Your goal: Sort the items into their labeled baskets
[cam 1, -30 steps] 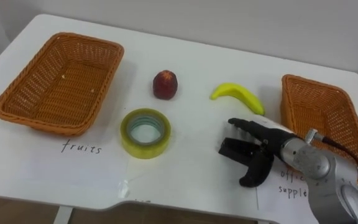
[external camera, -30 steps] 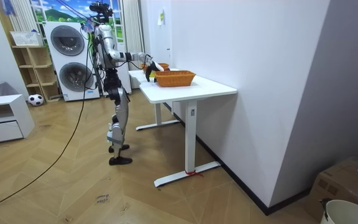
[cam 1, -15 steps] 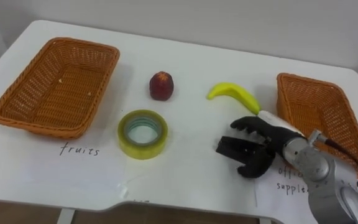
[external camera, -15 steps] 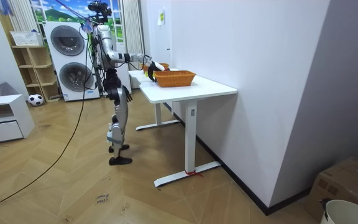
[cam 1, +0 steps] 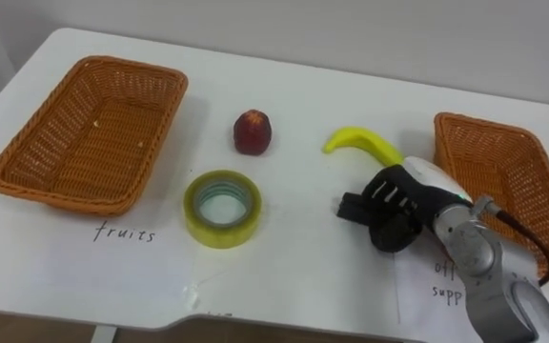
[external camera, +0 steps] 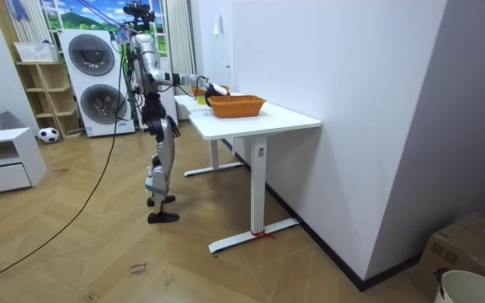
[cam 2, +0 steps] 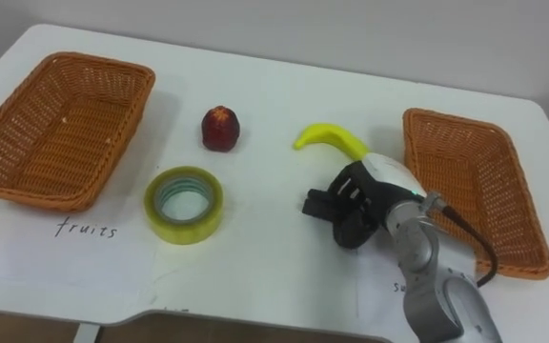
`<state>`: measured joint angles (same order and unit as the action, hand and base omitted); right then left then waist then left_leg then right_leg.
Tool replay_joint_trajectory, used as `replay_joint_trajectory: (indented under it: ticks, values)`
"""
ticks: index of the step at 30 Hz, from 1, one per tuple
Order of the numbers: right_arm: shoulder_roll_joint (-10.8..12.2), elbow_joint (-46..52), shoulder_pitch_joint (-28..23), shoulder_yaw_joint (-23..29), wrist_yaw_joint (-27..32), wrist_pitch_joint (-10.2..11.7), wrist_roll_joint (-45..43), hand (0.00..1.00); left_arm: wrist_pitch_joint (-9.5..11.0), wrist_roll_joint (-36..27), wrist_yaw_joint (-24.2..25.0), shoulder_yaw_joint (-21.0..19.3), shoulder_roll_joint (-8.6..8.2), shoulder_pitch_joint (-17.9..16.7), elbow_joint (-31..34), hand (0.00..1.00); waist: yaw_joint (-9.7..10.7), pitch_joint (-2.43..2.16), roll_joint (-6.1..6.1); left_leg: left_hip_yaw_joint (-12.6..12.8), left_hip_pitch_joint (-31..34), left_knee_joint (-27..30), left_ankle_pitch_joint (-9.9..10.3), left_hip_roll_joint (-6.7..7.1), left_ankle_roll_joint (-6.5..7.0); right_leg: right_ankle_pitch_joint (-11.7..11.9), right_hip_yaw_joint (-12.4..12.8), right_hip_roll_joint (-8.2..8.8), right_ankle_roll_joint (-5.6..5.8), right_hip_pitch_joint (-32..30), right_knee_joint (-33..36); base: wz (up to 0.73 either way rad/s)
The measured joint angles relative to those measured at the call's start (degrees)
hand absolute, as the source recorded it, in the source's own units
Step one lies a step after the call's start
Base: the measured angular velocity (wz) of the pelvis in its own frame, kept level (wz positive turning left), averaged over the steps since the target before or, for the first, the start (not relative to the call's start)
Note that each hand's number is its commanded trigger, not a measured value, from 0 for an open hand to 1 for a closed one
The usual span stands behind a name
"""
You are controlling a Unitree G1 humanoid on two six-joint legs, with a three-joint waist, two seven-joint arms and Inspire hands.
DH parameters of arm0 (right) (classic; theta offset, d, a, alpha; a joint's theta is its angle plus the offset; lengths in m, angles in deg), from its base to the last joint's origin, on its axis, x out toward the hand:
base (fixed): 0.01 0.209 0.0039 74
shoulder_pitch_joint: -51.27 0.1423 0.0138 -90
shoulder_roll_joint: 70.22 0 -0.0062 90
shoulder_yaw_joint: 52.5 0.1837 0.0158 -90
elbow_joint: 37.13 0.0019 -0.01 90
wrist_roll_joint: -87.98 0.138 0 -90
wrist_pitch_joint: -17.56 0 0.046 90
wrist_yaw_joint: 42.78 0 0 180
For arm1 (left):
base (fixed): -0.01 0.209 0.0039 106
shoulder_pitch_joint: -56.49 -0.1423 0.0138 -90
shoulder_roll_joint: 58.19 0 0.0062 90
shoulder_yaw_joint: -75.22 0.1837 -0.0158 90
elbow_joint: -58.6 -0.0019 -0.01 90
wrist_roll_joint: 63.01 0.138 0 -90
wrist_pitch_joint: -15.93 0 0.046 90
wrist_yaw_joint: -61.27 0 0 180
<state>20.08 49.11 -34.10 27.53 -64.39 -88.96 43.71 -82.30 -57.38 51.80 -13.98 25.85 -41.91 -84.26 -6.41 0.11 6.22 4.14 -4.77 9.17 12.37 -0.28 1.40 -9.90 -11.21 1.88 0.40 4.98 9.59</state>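
My right hand (cam 1: pixel 403 200) rests on the white table right of centre, its fingers curling towards its black thumb (cam 1: pixel 351 205), which sticks out on the hand's left. A yellow banana (cam 1: pixel 365 143) lies just behind the hand. A red fruit (cam 1: pixel 254 131) sits at mid-table, with a roll of yellowish tape (cam 1: pixel 222 205) in front of it. An empty wicker basket (cam 1: pixel 65 195) stands at the left above a handwritten "fruits" label. A second empty wicker basket (cam 1: pixel 484 122) stands at the right, beside the hand.
A handwritten paper label (cam 1: pixel 446 281) lies under my right forearm near the table's front edge. In the room view the robot stands at the table's long side, one arm stretched over it; washing machines (external camera: pixel 91 59) stand behind.
My right hand's fingers, straight a second ago, have curled down towards the thumb. The fruit, tape and baskets have not moved.
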Motion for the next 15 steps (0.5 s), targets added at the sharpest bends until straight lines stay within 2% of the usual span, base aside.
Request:
replay_joint_trajectory:
  ticks: [11, 15]
  values:
    - [-0.2, 1.4, -0.2, 0.3, -0.3, 0.2, 3.4, 1.00, 0.2, -0.6, -1.0, 0.0, 0.00, 0.1, -0.3, 0.00, -0.1, 0.09, -0.02, 0.3, 0.1, -0.4, 0.0, -0.10, 0.00, 0.0, 0.3, -0.15, 0.00, -0.2, 0.0, 0.00]
    - [-0.2, 7.0, -2.4, 1.5, -3.8, 0.3, 8.4, 1.00, 1.8, -0.5, -1.1, -1.2, -0.14, -0.3, -1.8, 0.00, 0.2, 0.09, -0.09, 0.5, 0.0, -0.3, 0.0, -0.08, -0.02, 0.0, 0.6, -0.15, 0.00, -0.2, 0.0, 0.00]
